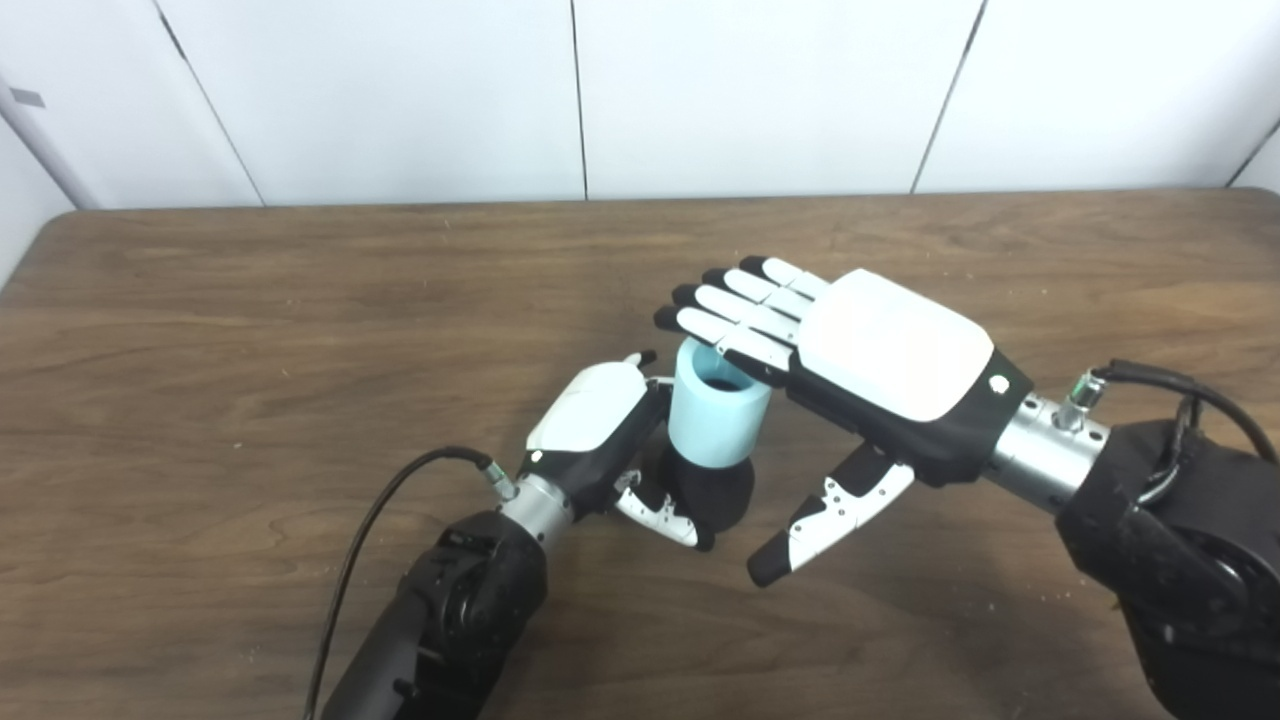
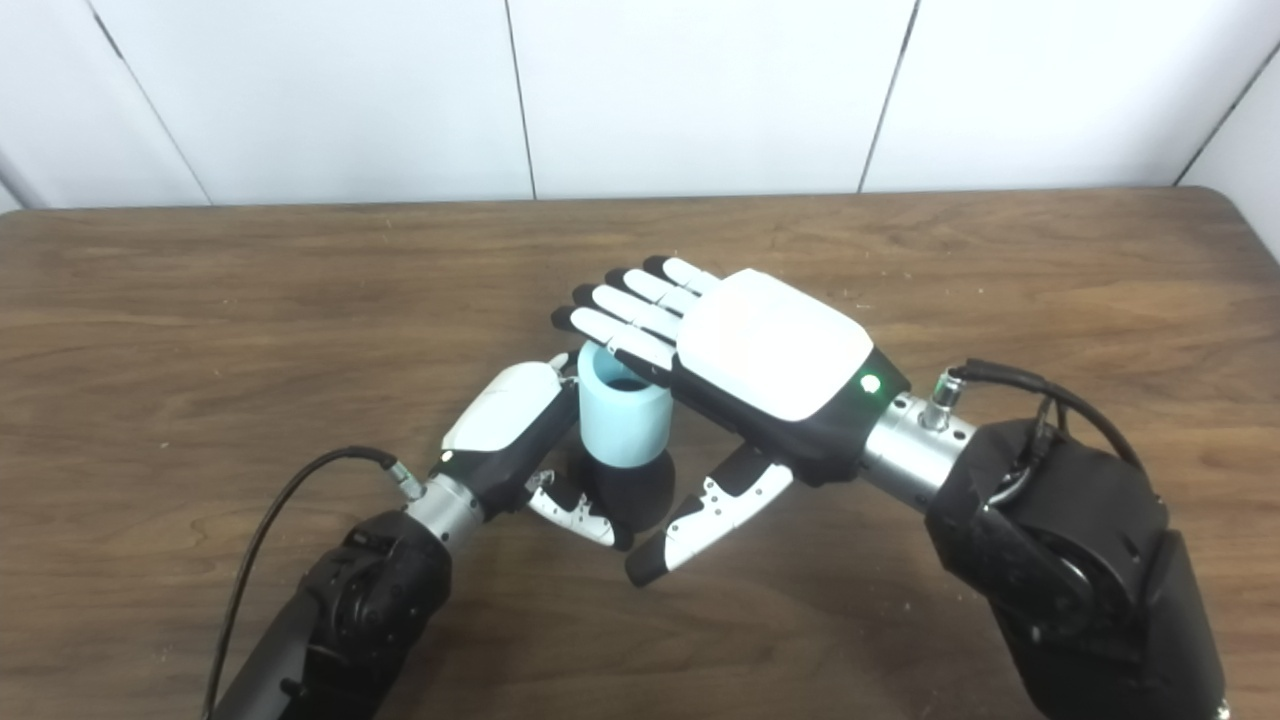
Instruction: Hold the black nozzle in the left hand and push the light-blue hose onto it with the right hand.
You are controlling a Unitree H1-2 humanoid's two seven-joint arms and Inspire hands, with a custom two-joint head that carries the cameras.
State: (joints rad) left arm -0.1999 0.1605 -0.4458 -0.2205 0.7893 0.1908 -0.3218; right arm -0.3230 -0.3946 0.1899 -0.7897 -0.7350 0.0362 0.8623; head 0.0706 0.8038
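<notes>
Light-blue cylindrical hose (image 1: 716, 420) seated on black nozzle (image 1: 715, 492).

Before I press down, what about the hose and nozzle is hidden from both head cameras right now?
- How far the light-blue hose sits on the black nozzle: the joint lies inside the hose, both views.
- Left hand fingers around the nozzle: mostly hidden behind hose and nozzle.
- Whether the right hand touches the hose rim: its fingers overlap the rim in both views, contact unclear.
</notes>
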